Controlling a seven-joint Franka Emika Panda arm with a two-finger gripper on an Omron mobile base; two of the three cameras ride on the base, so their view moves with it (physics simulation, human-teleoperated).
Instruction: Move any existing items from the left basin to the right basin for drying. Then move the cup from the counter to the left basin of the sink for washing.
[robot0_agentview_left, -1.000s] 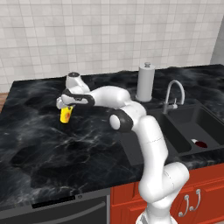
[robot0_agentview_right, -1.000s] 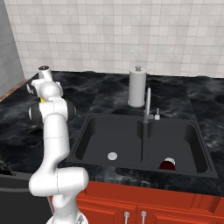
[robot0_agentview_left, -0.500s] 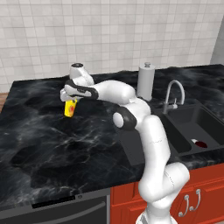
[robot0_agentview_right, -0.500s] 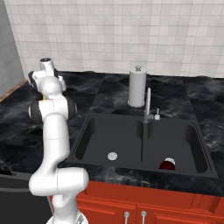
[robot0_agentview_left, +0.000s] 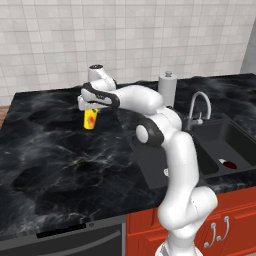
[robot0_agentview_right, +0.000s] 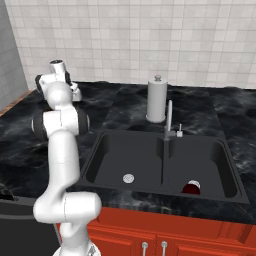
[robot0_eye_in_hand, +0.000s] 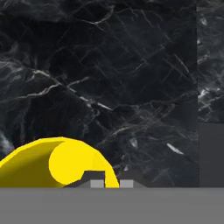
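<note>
Gripper: the gripper (robot0_agentview_left: 90, 111) reached out over the left part of the worktop, its jaws clamped on the rim of the cup; in the hand view the two dark tips (robot0_eye_in_hand: 111, 179) stood close together at the cup's edge.
Cup: the yellow cup (robot0_agentview_left: 90, 119) hung from the gripper, slightly tilted, with its red mark facing the left base camera. Whether its base touched the worktop or cleared it could not be told. In the hand view its open mouth (robot0_eye_in_hand: 72, 163) sat just left of the tips.
Worktop: the glossy black veined worktop (robot0_agentview_left: 55, 150) lay under the cup and spread to the sink.
Sink: the black double sink (robot0_agentview_right: 100, 150) lay well apart from the gripper, to the arm's right.
Left basin: the left basin (robot0_agentview_right: 140, 160) held nothing but its silver drain (robot0_agentview_right: 128, 177).
Right basin: the right basin (robot0_agentview_right: 205, 165) held the dark red bowl-like item (robot0_agentview_right: 191, 188) near its front wall.
Faucet: the curved silver faucet (robot0_agentview_right: 168, 125) stood behind the divider between the basins.
Paper towel roll: the paper towel roll (robot0_agentview_right: 157, 100) stood upright behind the faucet, near the tiled wall.
</note>
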